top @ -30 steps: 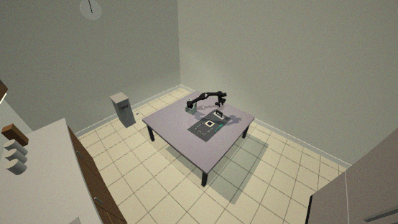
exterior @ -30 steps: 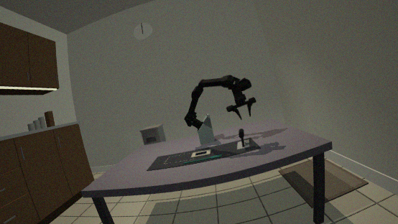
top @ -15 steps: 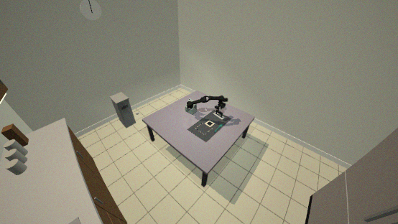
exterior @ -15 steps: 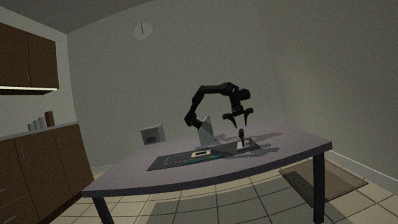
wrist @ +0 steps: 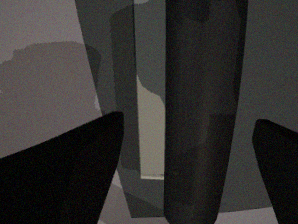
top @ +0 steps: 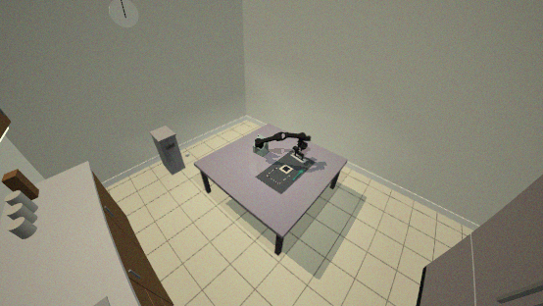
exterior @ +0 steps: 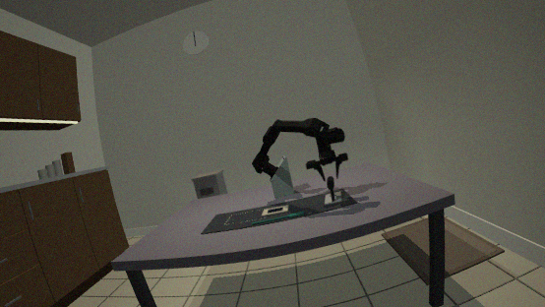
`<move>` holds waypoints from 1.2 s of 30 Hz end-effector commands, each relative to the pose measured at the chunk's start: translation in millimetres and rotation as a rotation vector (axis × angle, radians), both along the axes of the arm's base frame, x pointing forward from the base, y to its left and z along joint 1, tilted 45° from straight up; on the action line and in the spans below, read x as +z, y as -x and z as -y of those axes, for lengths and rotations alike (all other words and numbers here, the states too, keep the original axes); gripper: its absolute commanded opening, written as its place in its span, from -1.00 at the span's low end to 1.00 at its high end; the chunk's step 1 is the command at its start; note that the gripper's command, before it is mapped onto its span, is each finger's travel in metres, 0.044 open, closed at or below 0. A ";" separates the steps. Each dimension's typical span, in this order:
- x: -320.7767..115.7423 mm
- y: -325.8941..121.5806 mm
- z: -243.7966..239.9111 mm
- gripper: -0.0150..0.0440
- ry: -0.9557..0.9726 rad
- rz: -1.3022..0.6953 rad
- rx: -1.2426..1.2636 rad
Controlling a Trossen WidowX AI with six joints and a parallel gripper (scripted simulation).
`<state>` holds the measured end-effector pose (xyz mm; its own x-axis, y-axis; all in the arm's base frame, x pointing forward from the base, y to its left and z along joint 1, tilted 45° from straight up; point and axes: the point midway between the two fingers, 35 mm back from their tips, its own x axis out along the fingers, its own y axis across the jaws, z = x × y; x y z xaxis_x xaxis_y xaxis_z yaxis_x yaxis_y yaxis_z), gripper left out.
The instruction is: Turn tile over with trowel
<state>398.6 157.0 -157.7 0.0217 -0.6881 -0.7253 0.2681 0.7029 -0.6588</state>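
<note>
The tile (top: pixel 282 167) (exterior: pixel 267 213) lies flat on the dark mat (top: pixel 281 188) (exterior: pixel 211 228), pale with a dark square on its upper face. It is beside the dashed outline, at the mat's left part in the exterior view. The trowel (exterior: pixel 331 189) (wrist: pixel 205 160) is at the mat's other end, its dark handle sticking up over a pale rectangular piece; its blade cannot be made out. My gripper (exterior: pixel 331 177) (wrist: pixel 189 125) is open, pointing down just above the handle. In the wrist view the handle shows between the fingers, nearer the right one, with gaps on both sides.
A thin teal strip (top: pixel 298 175) (exterior: pixel 277 218) runs along the mat's edge near the tile. The arm's pale base mount (exterior: pixel 281 184) stands on the table (top: pixel 235 178) (exterior: pixel 167 246) behind the mat. The arm's shadow falls across the mat and table.
</note>
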 end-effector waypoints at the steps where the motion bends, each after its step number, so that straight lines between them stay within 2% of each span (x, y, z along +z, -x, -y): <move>1: -5.1 0.9 4.3 0.42 0.008 -0.013 0.017; 9: -12.5 1.8 12.2 0.42 0.018 -0.029 0.029; 13: -12.5 1.8 12.2 0.07 0.018 -0.029 0.029; 18: -12.5 1.8 12.2 -0.05 0.018 -0.029 0.029; 36: -12.5 1.8 12.2 -0.05 0.018 -0.029 0.029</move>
<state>396.6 143.6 -169.3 0.0178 -0.7036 -0.7104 0.2302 0.6943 -0.6819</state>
